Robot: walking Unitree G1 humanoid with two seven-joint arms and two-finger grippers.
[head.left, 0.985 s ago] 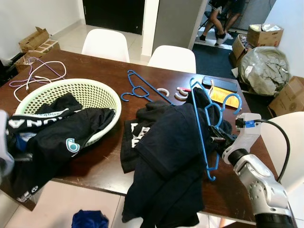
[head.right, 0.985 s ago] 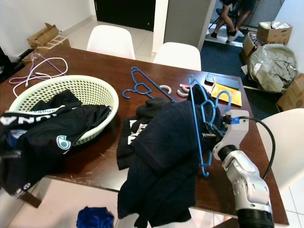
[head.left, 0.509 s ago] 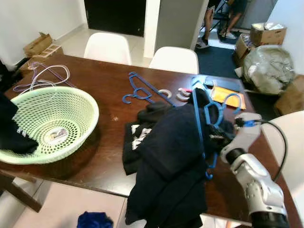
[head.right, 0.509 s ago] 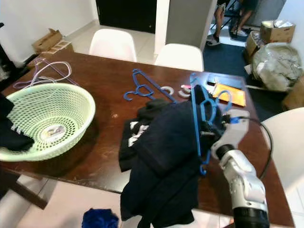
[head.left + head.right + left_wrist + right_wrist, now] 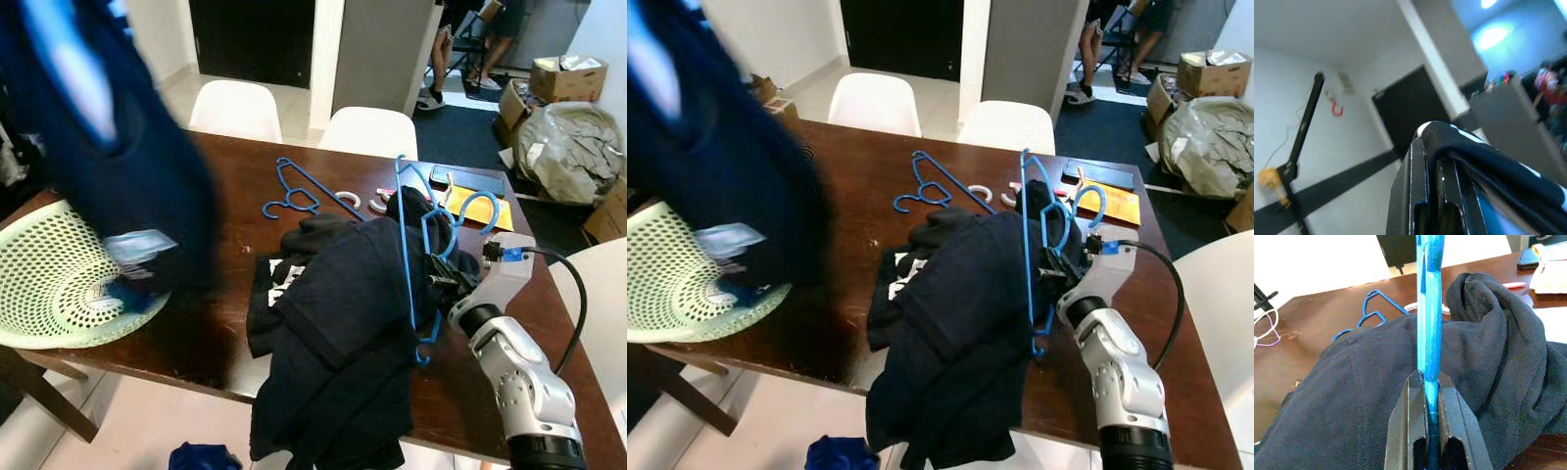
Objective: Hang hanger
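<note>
My right gripper (image 5: 437,281) is shut on a shoulder arm of a blue hanger (image 5: 407,245), which stands upright against a heap of dark navy clothes (image 5: 338,313) on the brown table (image 5: 230,186). The heap spills over the table's front edge. In the right wrist view the fingers (image 5: 1409,431) clamp the hanger (image 5: 1429,308) edge-on. A second blue hanger (image 5: 299,191) lies flat further back. My left gripper (image 5: 1434,200) is raised high and shut on a dark garment (image 5: 1498,169). That garment (image 5: 108,147) hangs blurred at the upper left, over the green basket (image 5: 39,294).
Two white chairs (image 5: 367,132) stand behind the table, and a third (image 5: 598,294) is at the right. A phone (image 5: 468,180), an orange pad (image 5: 470,206) and tape rolls (image 5: 348,201) lie at the back right. Boxes and a person's legs (image 5: 441,69) are beyond. Blue cloth (image 5: 201,457) lies on the floor.
My left arm has lifted the dark clothes out of the basket and up high at the left. The camera has shifted. My right gripper still holds the hanger in place.
</note>
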